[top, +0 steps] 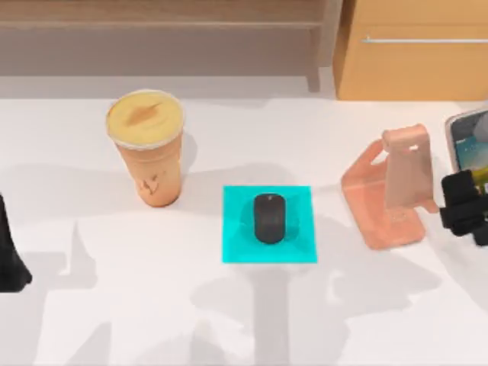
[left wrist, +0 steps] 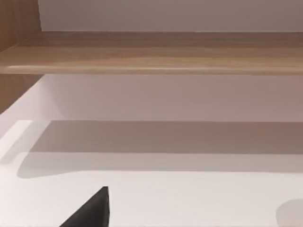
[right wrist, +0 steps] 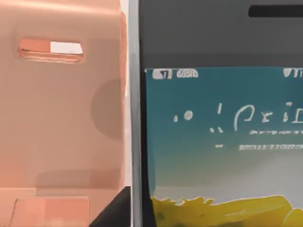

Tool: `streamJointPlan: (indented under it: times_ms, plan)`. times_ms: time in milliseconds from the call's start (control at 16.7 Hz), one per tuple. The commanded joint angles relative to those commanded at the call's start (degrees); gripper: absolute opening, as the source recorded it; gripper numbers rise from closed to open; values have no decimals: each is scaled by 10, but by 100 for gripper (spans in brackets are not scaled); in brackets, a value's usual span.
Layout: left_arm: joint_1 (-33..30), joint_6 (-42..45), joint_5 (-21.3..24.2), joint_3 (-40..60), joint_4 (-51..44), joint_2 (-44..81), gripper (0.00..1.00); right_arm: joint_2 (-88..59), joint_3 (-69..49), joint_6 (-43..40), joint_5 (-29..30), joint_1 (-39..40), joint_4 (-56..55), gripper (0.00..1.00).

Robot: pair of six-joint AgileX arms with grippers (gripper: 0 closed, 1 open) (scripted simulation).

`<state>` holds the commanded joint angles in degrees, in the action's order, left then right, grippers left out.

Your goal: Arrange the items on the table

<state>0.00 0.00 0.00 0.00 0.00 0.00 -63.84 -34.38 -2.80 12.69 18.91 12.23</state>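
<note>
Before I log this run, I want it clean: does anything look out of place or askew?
Only the smartphone: it is held tilted in the right gripper, beside the phone stand, not on it.

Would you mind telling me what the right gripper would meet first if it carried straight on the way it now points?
Most likely the phone stand, which sits just beside the held smartphone in the right wrist view. In the top view the right gripper already holds the phone, though depth is unclear.
</note>
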Motion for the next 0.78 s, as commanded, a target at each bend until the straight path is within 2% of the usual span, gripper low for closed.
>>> streamJointPlan:
  times_ms: [300,780]
  plan:
    - [0,0,0,0,0,0,100,53,35,106,45,119,-125,0]
    - [0,0,0,0,0,0,100,62,20,98,35,135,-150,0]
